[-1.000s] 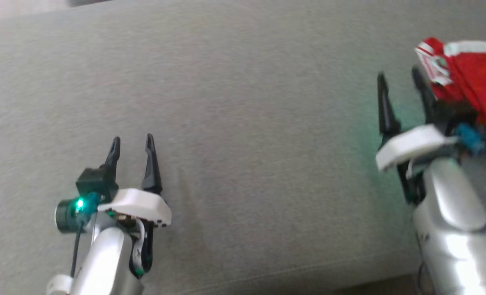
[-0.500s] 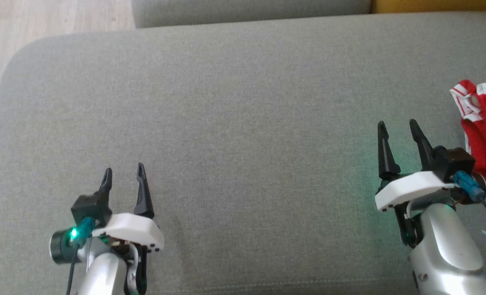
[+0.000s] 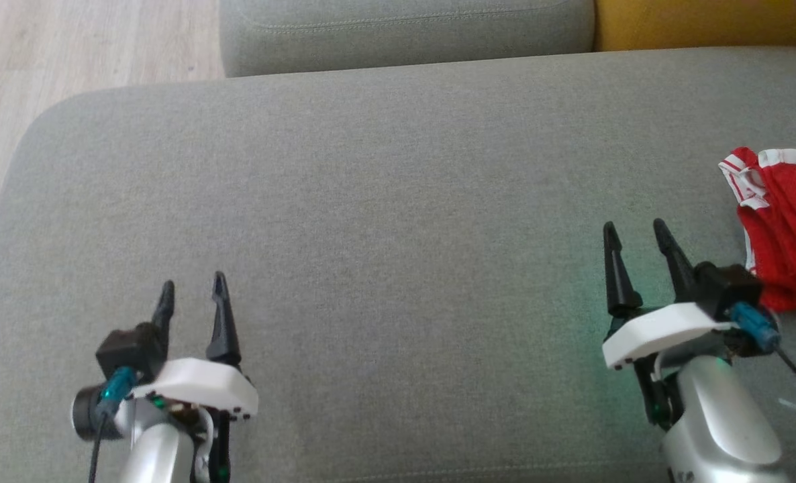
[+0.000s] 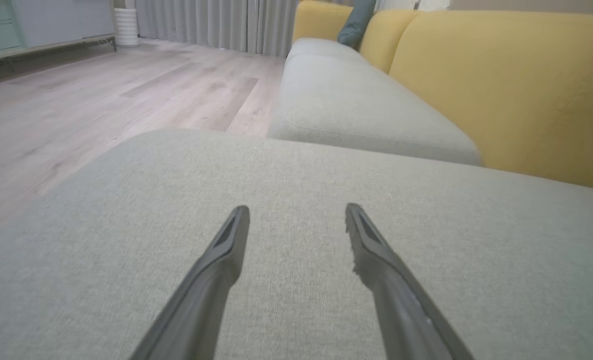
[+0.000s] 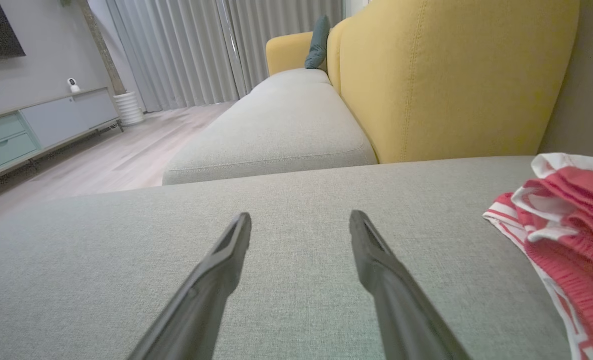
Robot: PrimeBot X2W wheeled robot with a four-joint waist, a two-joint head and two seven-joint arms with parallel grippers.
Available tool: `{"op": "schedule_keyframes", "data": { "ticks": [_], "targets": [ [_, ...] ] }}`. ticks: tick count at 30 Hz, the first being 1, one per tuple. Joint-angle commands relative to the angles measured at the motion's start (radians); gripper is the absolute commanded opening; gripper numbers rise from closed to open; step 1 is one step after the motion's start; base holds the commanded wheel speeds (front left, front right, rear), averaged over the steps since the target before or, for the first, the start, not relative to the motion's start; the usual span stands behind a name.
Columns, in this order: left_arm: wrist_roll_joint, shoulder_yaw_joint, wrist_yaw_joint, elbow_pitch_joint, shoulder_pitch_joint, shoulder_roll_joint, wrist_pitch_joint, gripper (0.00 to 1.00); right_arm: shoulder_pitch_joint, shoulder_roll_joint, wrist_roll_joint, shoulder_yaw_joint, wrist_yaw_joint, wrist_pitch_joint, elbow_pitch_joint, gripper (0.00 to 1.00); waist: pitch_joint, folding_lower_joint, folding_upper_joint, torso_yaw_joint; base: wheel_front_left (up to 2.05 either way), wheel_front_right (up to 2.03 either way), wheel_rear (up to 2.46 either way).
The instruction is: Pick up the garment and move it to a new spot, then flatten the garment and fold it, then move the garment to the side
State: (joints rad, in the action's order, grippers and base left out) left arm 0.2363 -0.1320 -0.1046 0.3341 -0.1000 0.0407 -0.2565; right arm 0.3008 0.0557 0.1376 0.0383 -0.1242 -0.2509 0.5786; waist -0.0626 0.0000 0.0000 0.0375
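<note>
Lying folded at the far right of the grey woven seat cushion (image 3: 398,201) is one red garment (image 3: 784,235), soft knit with white striped trim, stacked in compact layers. It sits just to the right of the right tool (image 3: 635,225); the fingers are apart from it. Two tools in total, each with two long dark tapered fingers on a white housing and silver forearm. Right tool spread wide, holding nothing. Left tool (image 3: 193,282) also wide and empty, well apart from the garment, over bare cushion at lower left. Two grey cushions counted: the big rounded-corner one under the tools and a second one (image 3: 405,33) beyond it. Pale wood-plank floor (image 3: 69,54) at upper left. The head view takes in both tools together. The right wrist view adds a fuzzy yellow backrest (image 5: 451,75), one teal pillow (image 5: 319,42), pleated grey curtains (image 5: 201,50) and a low cabinet (image 5: 26,125), with the garment's ribbed texture at its right edge. The left wrist view has plain cushion ahead of its fingers.
</note>
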Motion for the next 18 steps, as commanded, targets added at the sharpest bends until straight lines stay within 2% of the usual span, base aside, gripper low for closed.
{"op": "schedule_keyframes", "data": {
  "ticks": [1,5,18],
  "targets": [
    [0.002,0.001,0.000,0.003,-0.001,0.000,0.000,0.00,-0.001,0.000,0.001,0.000,0.000,0.001,0.008,0.00,0.000,0.0000,0.0000,0.000,0.00,0.00,0.00],
    [0.012,0.001,0.001,0.057,0.023,-0.006,0.005,0.00,-0.040,-0.004,0.010,-0.003,0.000,0.009,0.055,0.00,0.001,0.0000,0.0000,0.000,0.00,0.00,0.00],
    [0.166,0.028,0.027,0.041,0.019,-0.004,0.046,0.00,-0.058,-0.004,0.176,-0.020,-0.001,0.049,0.011,0.00,0.008,0.0000,0.0000,-0.005,0.00,0.00,0.00]
  ]
}}
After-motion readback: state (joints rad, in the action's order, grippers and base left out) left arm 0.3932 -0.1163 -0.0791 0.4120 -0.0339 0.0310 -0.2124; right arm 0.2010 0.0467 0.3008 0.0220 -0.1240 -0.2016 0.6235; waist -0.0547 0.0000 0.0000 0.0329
